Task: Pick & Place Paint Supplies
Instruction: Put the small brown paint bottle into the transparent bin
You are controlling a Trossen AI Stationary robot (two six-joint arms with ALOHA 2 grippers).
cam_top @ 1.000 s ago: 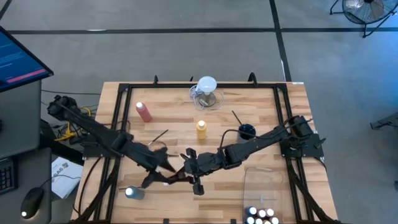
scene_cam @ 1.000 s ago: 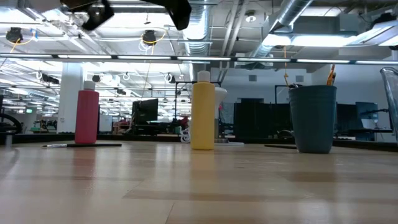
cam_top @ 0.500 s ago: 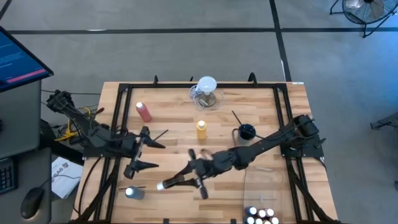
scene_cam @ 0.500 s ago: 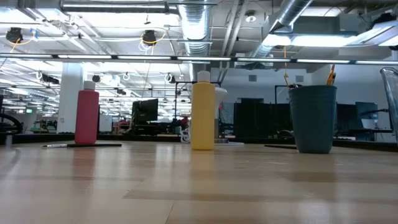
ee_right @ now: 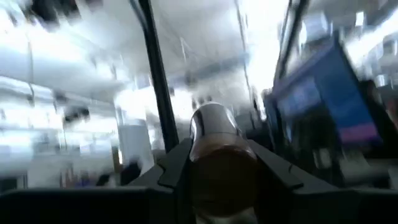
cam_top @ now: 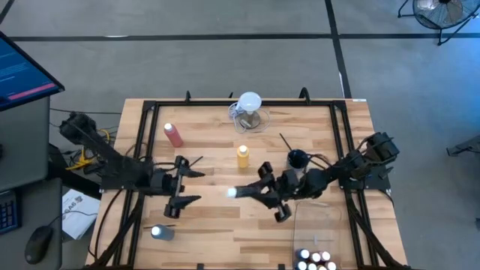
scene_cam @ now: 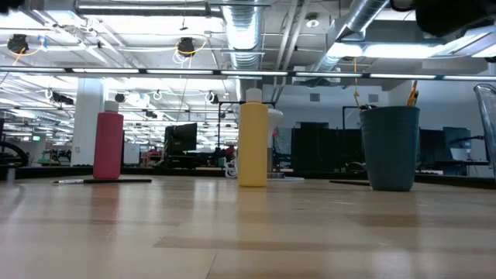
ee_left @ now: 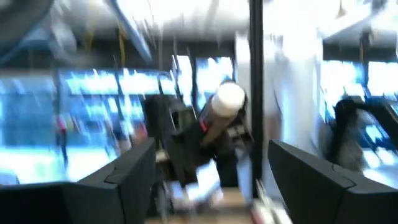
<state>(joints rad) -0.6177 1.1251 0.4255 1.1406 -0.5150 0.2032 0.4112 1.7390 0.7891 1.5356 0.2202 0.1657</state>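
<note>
While you look down from the high view, you get a butcher-block wooden desk (cam_top: 217,225) with a black frame around it, standing on grey concrete floor (cam_top: 225,52) crossed by dark lines; a blue monitor (cam_top: 19,75) sits off the left side and a fan (cam_top: 439,11) at the far right corner. Your right end effector (cam_top: 247,193) is mid-desk, closed on a small white-capped paint bottle (cam_top: 234,193) held above the wood; the right wrist view shows that bottle (ee_right: 217,155) clamped between both fingers. Your left end effector (cam_top: 182,181) is at the left of centre with fingers spread wide and nothing between them; its wrist view shows the gap between the fingers (ee_left: 124,180) clear, with the right arm's bottle farther off. On the desk: pink-red squeeze bottle (cam_top: 173,134) far left, yellow squeeze bottle (cam_top: 243,156) centre, dark blue cup (cam_top: 298,158) to its right, thin dark paintbrush (cam_top: 285,141) beside the cup, white-topped lamp (cam_top: 249,111) at the far edge, another white-capped bottle (cam_top: 160,232) near left. More white-capped bottles (cam_top: 313,260) sit in a clear bin (cam_top: 300,225) near right. Low view shows an open industrial room: exposed ducts (scene_cam: 248,31), strip lights, monitors behind the desk.
</note>
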